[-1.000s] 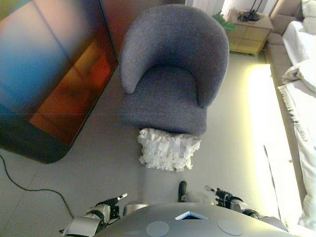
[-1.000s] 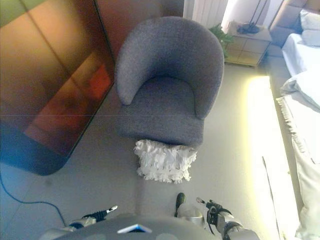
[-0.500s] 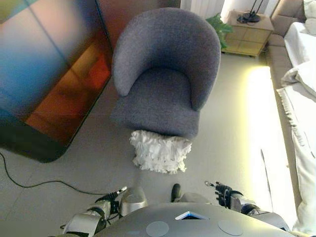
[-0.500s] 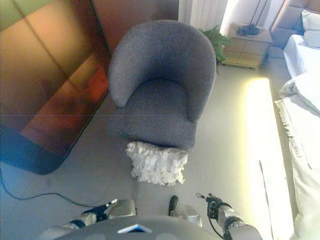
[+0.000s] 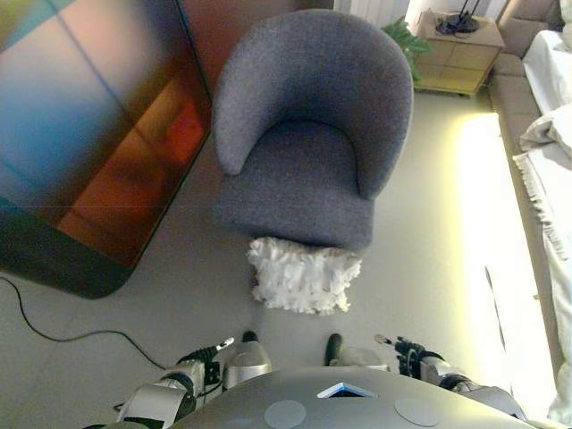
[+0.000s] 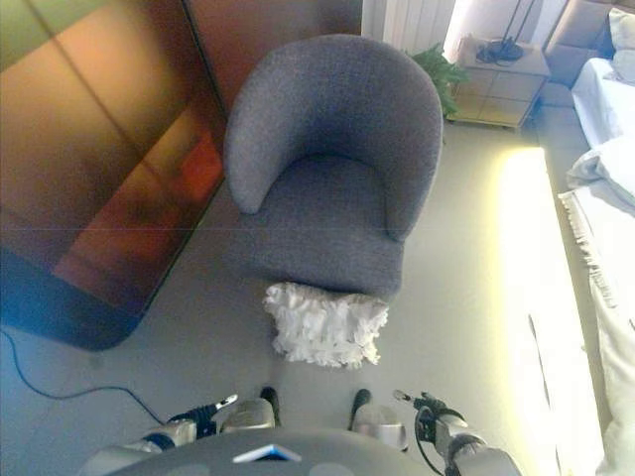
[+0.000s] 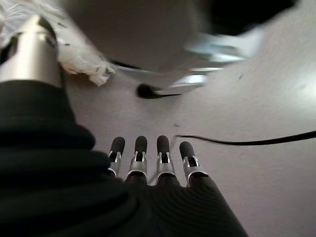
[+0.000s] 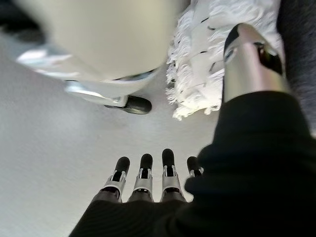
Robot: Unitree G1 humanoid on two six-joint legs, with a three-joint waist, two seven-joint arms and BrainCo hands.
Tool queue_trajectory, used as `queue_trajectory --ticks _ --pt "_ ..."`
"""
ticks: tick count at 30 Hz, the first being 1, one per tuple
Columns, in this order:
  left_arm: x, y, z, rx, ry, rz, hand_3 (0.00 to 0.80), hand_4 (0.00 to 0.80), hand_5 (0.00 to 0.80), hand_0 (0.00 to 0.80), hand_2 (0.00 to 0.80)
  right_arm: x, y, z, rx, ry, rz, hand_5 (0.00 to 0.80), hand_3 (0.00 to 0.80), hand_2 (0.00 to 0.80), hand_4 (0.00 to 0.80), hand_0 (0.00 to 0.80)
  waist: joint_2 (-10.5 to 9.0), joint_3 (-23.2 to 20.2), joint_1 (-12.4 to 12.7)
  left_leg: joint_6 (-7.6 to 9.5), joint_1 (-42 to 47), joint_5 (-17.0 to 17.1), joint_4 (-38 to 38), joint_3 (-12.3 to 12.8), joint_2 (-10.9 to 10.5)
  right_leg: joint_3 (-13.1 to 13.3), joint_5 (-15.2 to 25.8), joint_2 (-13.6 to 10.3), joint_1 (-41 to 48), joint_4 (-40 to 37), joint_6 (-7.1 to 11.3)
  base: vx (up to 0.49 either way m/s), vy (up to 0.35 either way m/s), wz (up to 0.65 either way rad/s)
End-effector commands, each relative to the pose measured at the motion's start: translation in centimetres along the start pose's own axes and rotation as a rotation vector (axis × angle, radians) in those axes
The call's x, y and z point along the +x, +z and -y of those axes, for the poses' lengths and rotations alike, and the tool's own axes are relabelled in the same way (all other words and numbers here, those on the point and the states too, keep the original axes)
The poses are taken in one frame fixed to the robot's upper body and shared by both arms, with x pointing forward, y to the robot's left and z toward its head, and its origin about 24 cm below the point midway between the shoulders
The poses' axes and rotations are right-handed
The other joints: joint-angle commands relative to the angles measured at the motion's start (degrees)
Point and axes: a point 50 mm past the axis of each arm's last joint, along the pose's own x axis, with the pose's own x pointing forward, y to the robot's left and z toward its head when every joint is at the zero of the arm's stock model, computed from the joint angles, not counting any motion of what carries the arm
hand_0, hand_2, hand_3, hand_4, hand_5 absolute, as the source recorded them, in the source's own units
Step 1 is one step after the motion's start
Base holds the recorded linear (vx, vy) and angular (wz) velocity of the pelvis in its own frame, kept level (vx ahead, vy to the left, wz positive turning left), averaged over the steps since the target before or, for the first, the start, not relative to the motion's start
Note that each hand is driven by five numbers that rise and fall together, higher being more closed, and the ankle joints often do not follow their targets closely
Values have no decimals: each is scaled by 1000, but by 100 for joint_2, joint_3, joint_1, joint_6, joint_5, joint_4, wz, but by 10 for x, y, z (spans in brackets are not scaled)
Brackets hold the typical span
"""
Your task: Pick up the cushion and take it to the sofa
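A white ruffled cushion (image 5: pixel 304 275) lies on the floor against the front of a grey armchair (image 5: pixel 308 134); it also shows in the right wrist view (image 8: pixel 207 44) and the left wrist view (image 7: pixel 81 61). My left hand (image 5: pixel 207 359) hangs low at the lower left, fingers straight and empty. My right hand (image 5: pixel 407 350) hangs low at the lower right, fingers straight and empty. Both hands are well short of the cushion. A pale bed (image 5: pixel 556 134) with white cloth on it runs along the right edge.
A large dark glossy panel (image 5: pixel 85 134) stands at the left. A black cable (image 5: pixel 63 332) runs over the floor at the lower left. A wooden side table (image 5: pixel 458 40) and a green plant (image 5: pixel 402 36) stand behind the armchair.
The whole picture has shifted a little, so the camera has moved. The cushion and armchair stay where they were. Both hands still hang low and empty.
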Motion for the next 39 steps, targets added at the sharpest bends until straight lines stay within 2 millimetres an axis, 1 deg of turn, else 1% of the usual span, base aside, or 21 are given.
queue_trajectory --ticks 1,4,7,8,9,10,11,14,16,17,18,19,20,21,23,25,28,31,33,36,39 --pt "-1 16 -9 64 34 49 0 0 0 0 0 1 33 -10 1 21 79 0 0 0 0 0 -204 74 159 116 -414 -119 293 -34 5 36 -707 -429 607 403 378 180 82 -8" --pt "-2 36 -10 92 49 115 0 0 0 0 0 0 54 -22 10 35 149 0 0 0 0 0 -196 172 240 185 -731 -184 497 -98 -28 43 -794 -503 215 783 469 -9 -9 -3" --pt "-10 82 -14 1 101 258 0 0 0 0 0 -10 110 -34 -19 50 344 0 0 0 0 0 -137 609 297 47 -1376 -89 766 -119 148 -52 -688 -664 -538 977 523 -283 -101 -7" --pt "-15 100 -12 -44 107 318 0 0 0 0 0 -15 130 -36 -39 37 422 0 0 0 0 0 -129 802 258 -21 -1739 -65 981 -197 206 66 -657 -648 -748 970 466 -308 -80 -6" --pt "-18 110 -11 -68 112 356 0 0 0 0 0 -19 141 -37 -52 26 460 0 0 0 0 0 -118 883 235 -54 -1976 -66 1151 -242 237 106 -647 -648 -895 1000 436 -261 -106 -6" --pt "-24 128 -8 -105 119 425 0 0 0 0 0 -26 163 -38 -77 -10 539 0 0 0 0 0 -109 1045 199 -108 -2327 -73 1428 -298 273 177 -633 -655 -1179 1109 390 -227 -88 -8" --pt "-32 147 -6 -118 130 500 0 0 0 0 0 -35 182 -37 -82 -45 605 0 0 0 0 0 -87 1191 153 -121 -2616 -97 1630 -358 293 251 -637 -661 -1551 1300 368 -194 -90 -5" --pt "-54 189 -6 -100 173 655 0 0 0 0 0 -56 225 -34 -101 -137 744 0 0 0 0 0 -48 1475 76 -127 -3035 -67 1721 -431 285 343 -651 -635 -2248 1643 340 -143 -49 -10" --pt "-73 220 -9 -115 199 761 0 0 0 0 0 -76 255 -29 -103 -211 837 0 0 0 0 0 -32 1678 31 -95 -3263 -37 1719 -467 216 388 -648 -599 -2699 1856 314 -138 -16 -12" --pt "-77 226 -9 -118 203 782 0 0 0 0 0 -80 261 -27 -99 -230 855 0 0 0 0 0 -28 1721 20 -84 -3318 -32 1726 -475 196 393 -644 -597 -2804 1914 312 -126 -3 -10" --pt "-86 238 -9 -123 206 818 0 0 0 0 0 -89 272 -23 -111 -322 904 0 0 0 0 0 -21 1832 -1 -63 -3434 -23 1752 -482 162 397 -626 -612 -3032 2032 308 -106 -30 -1" --pt "-95 252 -13 -113 211 846 0 0 0 0 0 -105 292 1 -87 -354 932 0 0 0 0 0 -36 1914 14 -64 -3566 -34 1836 -506 146 387 -620 -630 -3211 2153 336 -130 -46 3" --pt "-107 266 -20 -108 214 876 0 0 0 0 0 -122 310 15 -82 -371 944 0 0 0 0 0 -44 1996 16 -35 -3696 -17 1875 -492 133 369 -586 -674 -3397 2250 342 -120 -49 7" --pt "-117 278 -24 -114 220 916 0 0 0 0 0 -128 315 24 -78 -406 950 0 0 0 0 0 -59 2106 -5 -9 -3864 -10 1951 -490 111 382 -564 -666 -3639 2407 331 -134 -6 9" --pt "-131 290 -25 -169 238 981 0 0 0 0 0 -130 312 25 -75 -439 1027 0 0 0 0 0 -62 2284 -85 45 -4091 -13 1999 -485 39 467 -531 -634 -3978 2548 351 -124 41 5" --pt "-140 296 -22 -206 244 1044 0 0 0 0 0 -133 310 17 -72 -458 1094 0 0 0 0 0 -50 2429 -194 83 -4344 -69 2146 -460 -11 574 -483 -604 -4288 2598 361 -111 51 -5" --pt "-152 300 -15 -224 253 1133 0 0 0 0 0 -140 307 8 -70 -473 1174 0 0 0 0 0 11 2429 -287 129 -4850 -108 2276 -457 -73 686 -428 -583 -4883 2707 375 -68 57 -2" --pt "-163 305 -13 -229 256 1198 0 0 0 0 0 -154 314 6 -47 -466 1253 0 0 0 0 0 76 2429 -316 166 -5234 -115 2329 -435 -114 751 -386 -589 -5331 2809 378 -49 72 3" --pt "-174 311 -13 -225 257 1263 0 0 0 0 0 -168 322 10 -8 -462 1326 0 0 0 0 0 143 2429 -326 181 -5638 -116 2461 -455 -158 830 -363 -569 -5788 3017 360 -27 59 -4" --pt "-184 318 -15 -221 255 1313 0 0 0 0 0 -181 330 15 8 -460 1371 0 0 0 0 0 186 2429 -336 199 -5993 -137 2646 -458 -164 878 -368 -554 -6160 3238 330 -10 24 1" --pt "-200 327 -20 -238 257 1374 0 0 0 0 0 -197 341 21 -20 -465 1418 0 0 0 0 0 224 2429 -346 235 -6553 -192 2976 -482 -143 924 -401 -565 -6755 3637 286 -23 45 6"
